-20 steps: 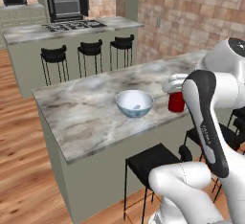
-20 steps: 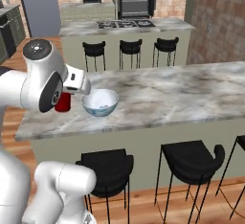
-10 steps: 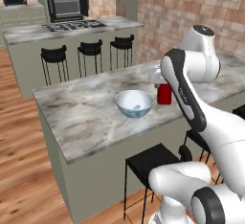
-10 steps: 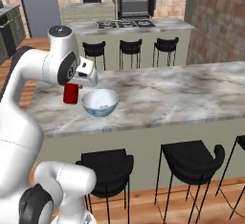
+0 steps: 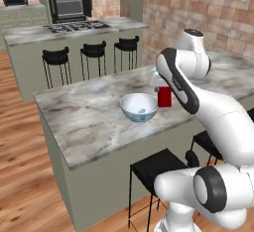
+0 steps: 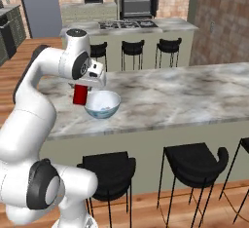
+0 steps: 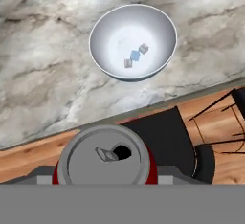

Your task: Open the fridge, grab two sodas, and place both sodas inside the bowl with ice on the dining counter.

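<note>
On the veined marble dining counter (image 5: 89,117) we see our gripper (image 6: 80,89) clamped on the red soda can (image 5: 164,97), held upright just beside the bowl (image 5: 139,107). The bowl (image 7: 133,41) holds a few ice cubes (image 7: 135,55). Black stools (image 6: 194,159) stand below.

The bowl (image 5: 139,107) sits on the dining counter (image 5: 89,122) near its front edge, with small ice cubes (image 7: 135,55) in it. The soda can (image 5: 164,97) is just beside the bowl, on its right. Stools (image 6: 193,161) stand below the counter's front edge.
</note>
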